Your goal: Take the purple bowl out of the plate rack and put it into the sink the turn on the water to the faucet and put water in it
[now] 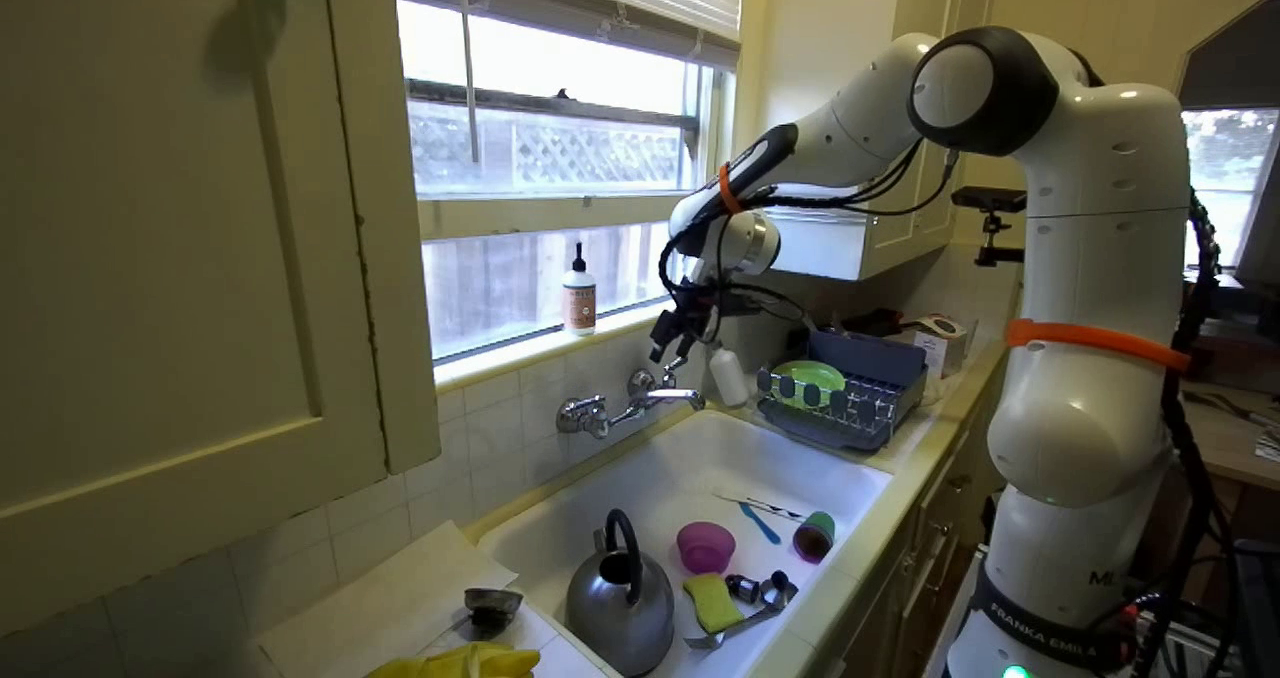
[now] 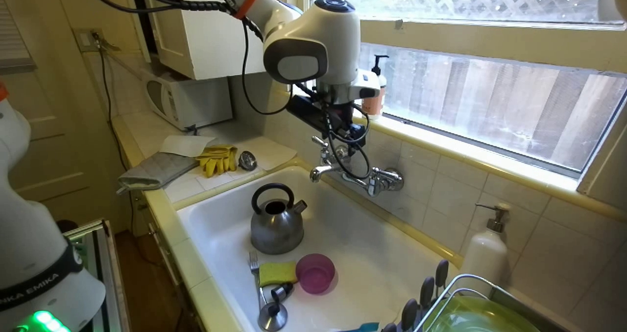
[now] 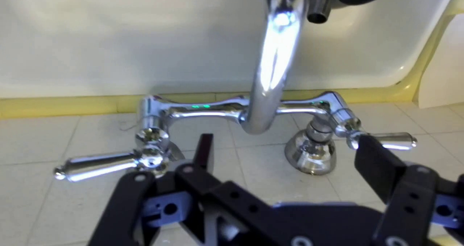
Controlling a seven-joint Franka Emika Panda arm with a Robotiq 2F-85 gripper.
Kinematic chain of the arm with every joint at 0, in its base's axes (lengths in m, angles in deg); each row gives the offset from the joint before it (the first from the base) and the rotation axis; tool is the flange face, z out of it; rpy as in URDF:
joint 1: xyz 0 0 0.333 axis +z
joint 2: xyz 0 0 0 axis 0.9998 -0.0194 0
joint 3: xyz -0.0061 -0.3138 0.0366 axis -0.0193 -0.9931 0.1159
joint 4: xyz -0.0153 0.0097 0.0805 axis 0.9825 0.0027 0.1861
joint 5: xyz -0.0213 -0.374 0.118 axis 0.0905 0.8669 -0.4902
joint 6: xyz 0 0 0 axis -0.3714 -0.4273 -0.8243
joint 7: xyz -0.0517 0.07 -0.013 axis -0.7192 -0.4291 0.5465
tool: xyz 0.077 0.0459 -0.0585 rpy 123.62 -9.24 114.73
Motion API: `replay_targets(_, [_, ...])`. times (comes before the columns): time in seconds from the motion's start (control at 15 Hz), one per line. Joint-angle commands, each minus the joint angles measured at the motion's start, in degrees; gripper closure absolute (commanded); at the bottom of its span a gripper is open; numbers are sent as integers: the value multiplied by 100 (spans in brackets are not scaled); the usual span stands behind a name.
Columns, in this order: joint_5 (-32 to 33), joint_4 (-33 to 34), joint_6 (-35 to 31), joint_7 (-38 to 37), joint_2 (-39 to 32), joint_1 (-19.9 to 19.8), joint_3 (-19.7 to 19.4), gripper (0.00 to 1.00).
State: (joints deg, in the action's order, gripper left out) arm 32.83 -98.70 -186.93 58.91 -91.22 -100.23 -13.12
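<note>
The purple bowl [image 1: 706, 548] [image 2: 316, 274] sits upright on the floor of the white sink [image 1: 750, 438] [image 2: 372, 244], beside the sponge. The plate rack [image 1: 865, 353] stands on the counter at the sink's end with a green plate in it. The chrome faucet [image 1: 650, 398] [image 2: 325, 168] [image 3: 275, 61] is on the tiled wall, its spout over the sink. My gripper [image 3: 285, 140] is open and empty above the faucet, fingers spread. In the wrist view its right finger overlaps the inner end of the right handle [image 3: 393, 140]; I cannot tell whether they touch. The left handle [image 3: 98, 165] lies outside the left finger.
A grey kettle [image 1: 620, 608] [image 2: 277, 229], a yellow-green sponge [image 1: 713, 601], cutlery and a cup [image 1: 814, 536] lie in the sink. A soap bottle [image 1: 579, 298] stands on the sill, a white dispenser [image 1: 728, 376] by the rack. Yellow gloves [image 2: 218, 159] lie on the counter.
</note>
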Motion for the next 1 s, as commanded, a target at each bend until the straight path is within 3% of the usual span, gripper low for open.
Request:
replay_targets(0.0, [-545,801,432,216,-547,58,213,0])
replay_targets(0.07, [-714,1007,575,339,-727,34,310,0])
replay_targets(0.13, [-411,531,265,97,-333,61,227,0])
replay_targets(0.53, [-567,935,387,194,-707,22,356,0])
replay_targets(0.93, [-797,801,355,-954,-379,233,464,0])
